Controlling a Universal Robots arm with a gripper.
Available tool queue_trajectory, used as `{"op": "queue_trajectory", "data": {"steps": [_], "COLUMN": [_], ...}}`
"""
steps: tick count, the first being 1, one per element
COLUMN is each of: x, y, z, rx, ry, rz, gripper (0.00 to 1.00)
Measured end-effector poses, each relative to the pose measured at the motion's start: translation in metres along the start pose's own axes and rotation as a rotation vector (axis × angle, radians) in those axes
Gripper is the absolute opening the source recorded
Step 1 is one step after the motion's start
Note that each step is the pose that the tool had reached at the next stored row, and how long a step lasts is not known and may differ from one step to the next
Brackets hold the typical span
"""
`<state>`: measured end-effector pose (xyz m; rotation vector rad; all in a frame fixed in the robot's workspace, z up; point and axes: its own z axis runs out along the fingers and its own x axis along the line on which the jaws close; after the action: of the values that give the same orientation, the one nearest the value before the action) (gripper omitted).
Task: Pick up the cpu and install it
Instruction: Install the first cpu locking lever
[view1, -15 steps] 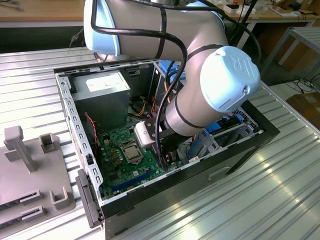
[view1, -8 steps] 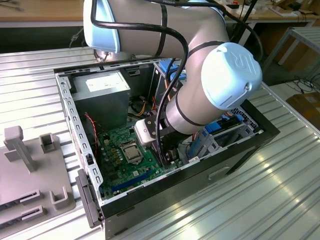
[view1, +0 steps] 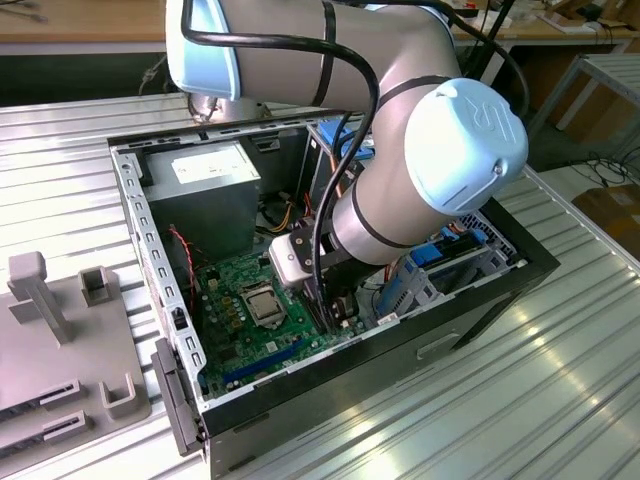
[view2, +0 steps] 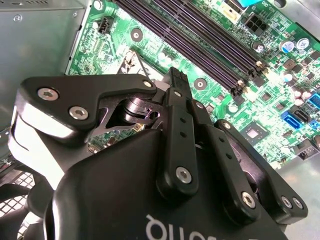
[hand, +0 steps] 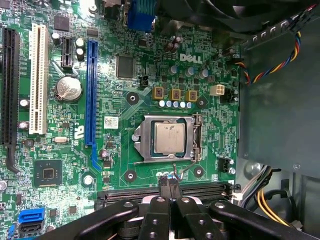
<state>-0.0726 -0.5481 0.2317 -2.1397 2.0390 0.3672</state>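
Note:
The cpu (hand: 169, 137) is a small square chip with a silver-grey top, lying flat inside the metal socket frame (hand: 141, 145) on the green motherboard (hand: 125, 65). The exterior view shows the cpu (view1: 263, 300) in the middle of the open computer case. My gripper (hand: 170, 186) is shut with nothing between its black fingers. It hovers just beside the socket, close to the thin socket lever (hand: 175, 170), over the memory slots. The second wrist view shows the gripper (view2: 176, 75) from behind, tips together above the board. In the exterior view the gripper (view1: 335, 308) is low inside the case.
The case wall (view1: 150, 250) rings the board. A grey power supply (view1: 205, 185) sits at the back, and a blue drive bay (view1: 430, 270) at the exterior view's right. Coloured cables (hand: 272, 62) run past the socket. A grey fixture (view1: 60, 340) stands outside the case.

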Motion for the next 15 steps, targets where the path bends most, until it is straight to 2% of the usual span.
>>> {"op": "queue_trajectory", "data": {"steps": [15], "x": [-0.0043], "y": [-0.0001], "z": [0.0000], "rx": [0.0001], "ry": [-0.0010], "rz": [0.000], "gripper": [0.11]}}
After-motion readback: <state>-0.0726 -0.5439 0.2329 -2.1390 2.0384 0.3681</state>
